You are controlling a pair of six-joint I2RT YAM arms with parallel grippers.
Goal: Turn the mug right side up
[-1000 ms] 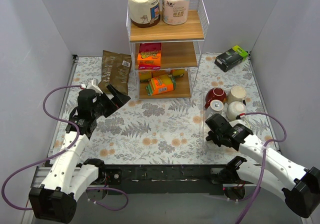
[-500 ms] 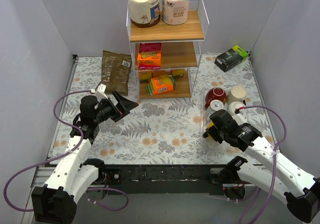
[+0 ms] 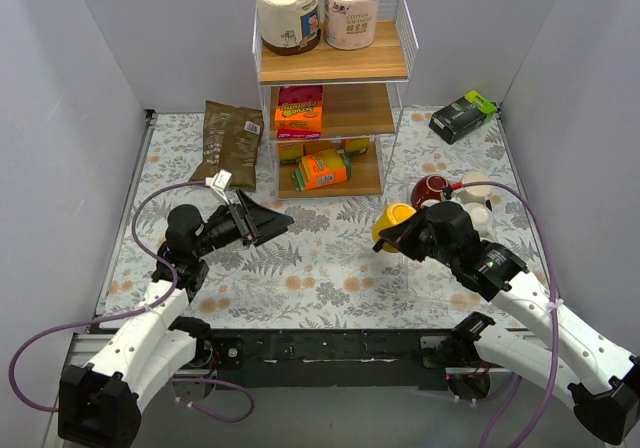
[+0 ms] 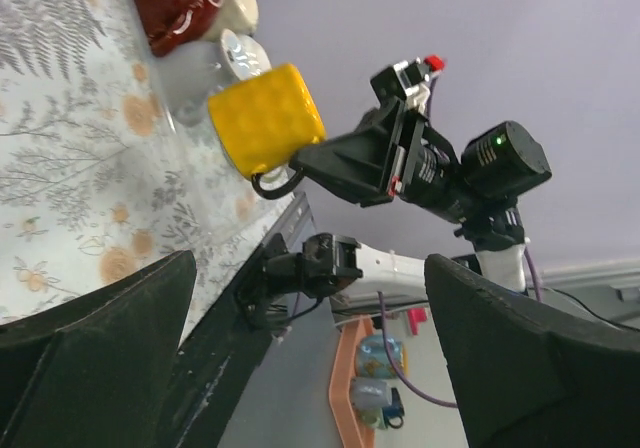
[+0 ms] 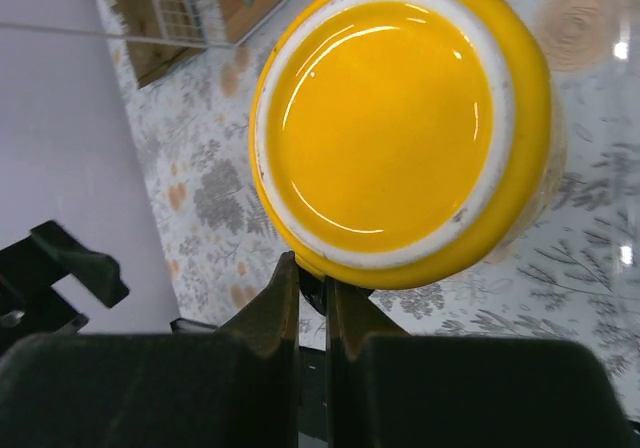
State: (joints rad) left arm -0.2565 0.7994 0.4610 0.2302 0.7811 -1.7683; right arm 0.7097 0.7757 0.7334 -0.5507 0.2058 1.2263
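1. Pinching the handle of the yellow mug (image 3: pixel 393 222), the right gripper (image 3: pixel 408 236) has its jaws closed tight on it.
2. The mug hangs above the table (image 3: pixel 320 278), tipped on its side, between the middle and the right edge, near the red mug (image 3: pixel 431 188).
3. Its glazed base faces the right wrist camera.
4. The left gripper (image 3: pixel 274 224) hovers left of the middle, jaws spread wide, holding nothing.

Shelf rack (image 3: pixel 335 63); brown bag (image 3: pixel 230 143)
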